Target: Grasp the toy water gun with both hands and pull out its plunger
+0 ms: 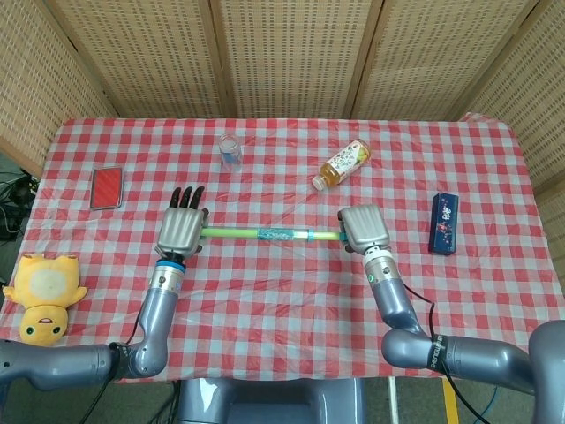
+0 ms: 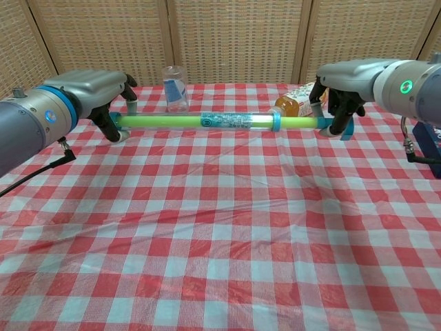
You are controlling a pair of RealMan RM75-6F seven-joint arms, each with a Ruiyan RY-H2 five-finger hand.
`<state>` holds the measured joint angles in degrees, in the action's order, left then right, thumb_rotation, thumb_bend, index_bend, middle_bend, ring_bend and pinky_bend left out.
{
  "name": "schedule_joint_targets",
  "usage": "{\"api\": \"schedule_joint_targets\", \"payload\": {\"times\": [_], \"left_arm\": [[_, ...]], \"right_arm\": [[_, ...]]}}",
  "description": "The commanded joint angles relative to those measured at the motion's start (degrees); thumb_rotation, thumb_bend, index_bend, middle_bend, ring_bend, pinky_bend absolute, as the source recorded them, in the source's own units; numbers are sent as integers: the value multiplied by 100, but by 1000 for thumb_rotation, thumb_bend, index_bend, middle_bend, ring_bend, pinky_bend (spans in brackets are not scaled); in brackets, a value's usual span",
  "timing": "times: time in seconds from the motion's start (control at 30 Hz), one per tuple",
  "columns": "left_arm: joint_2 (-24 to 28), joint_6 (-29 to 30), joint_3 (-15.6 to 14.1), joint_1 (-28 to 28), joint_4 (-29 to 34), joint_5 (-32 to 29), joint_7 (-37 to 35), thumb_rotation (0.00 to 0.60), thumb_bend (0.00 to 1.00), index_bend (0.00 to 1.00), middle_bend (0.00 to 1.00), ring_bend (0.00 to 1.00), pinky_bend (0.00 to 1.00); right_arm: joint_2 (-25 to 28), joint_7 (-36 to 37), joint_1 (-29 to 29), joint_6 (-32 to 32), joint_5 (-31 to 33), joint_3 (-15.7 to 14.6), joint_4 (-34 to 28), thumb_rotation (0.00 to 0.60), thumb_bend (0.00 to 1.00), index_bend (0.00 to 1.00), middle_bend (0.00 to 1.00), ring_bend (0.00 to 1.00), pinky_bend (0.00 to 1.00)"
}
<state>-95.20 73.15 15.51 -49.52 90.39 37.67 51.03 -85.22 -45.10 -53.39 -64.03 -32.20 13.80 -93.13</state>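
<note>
Behind my left hand (image 1: pixel 181 231) stands a clear cup (image 1: pixel 230 151), a bit to the inner side, so I can't push far back there. Out past that hand lies a red phone (image 1: pixel 107 187), and nearer me a yellow plush toy (image 1: pixel 42 295). Behind my right hand (image 1: pixel 364 230) lies a tea bottle (image 1: pixel 342 163), quite near. A blue box (image 1: pixel 444 223) sits to its outer side. In front of both hands I have bare desk (image 2: pixel 220 234).

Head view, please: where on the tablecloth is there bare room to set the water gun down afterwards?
The widest bare patch is the near half, between both forearms, below the water gun. Another lies between the right hand and the blue box. The far middle is crowded by the cup and bottle.
</note>
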Motion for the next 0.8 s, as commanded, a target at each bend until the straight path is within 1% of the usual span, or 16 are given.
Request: {"api": "schedule_joint_targets", "payload": {"times": [0.03,0.13,0.2,0.27,0.33,0.53,0.63,0.73,0.8], "left_arm": [[21,6,1,-12,19,-64,59,600,377,477,0,0,0],[47,6,1,-23,37,-79,92,600,367,456,0,0,0],[66,3,3,-30,60,-95,111,600,339,439,0,0,0],[92,-23,16,-40,96,-119,107,600,284,423,0,0,0],[107,-38,16,-44,120,-128,102,600,260,417,0,0,0],[140,-43,-1,-54,197,-119,82,600,254,416,0,0,0],[136,-17,-10,-61,195,-100,86,600,254,434,0,0,0],[102,16,-9,-69,163,-104,86,600,278,464,0,0,0],[84,26,-16,-74,153,-111,95,600,314,484,0,0,0]], "right_arm": [[-6,-12,-9,-5,3,-13,12,600,521,858,1000,958,684],[-21,-18,-14,-8,18,-34,48,600,521,858,1000,958,684],[-31,-16,-17,-6,24,-45,73,600,521,858,1000,958,684],[-37,1,-16,-7,22,-50,90,600,521,858,1000,958,684],[-39,9,-16,-6,19,-56,96,600,521,858,1000,958,684],[-28,15,-18,-20,21,-63,90,600,521,858,1000,958,684],[-22,27,-15,-21,17,-67,78,600,521,858,1000,958,684],[-15,32,-11,-25,2,-80,64,600,521,858,1000,958,684],[-14,24,-9,-29,3,-95,60,600,521,858,1000,958,684]]}}
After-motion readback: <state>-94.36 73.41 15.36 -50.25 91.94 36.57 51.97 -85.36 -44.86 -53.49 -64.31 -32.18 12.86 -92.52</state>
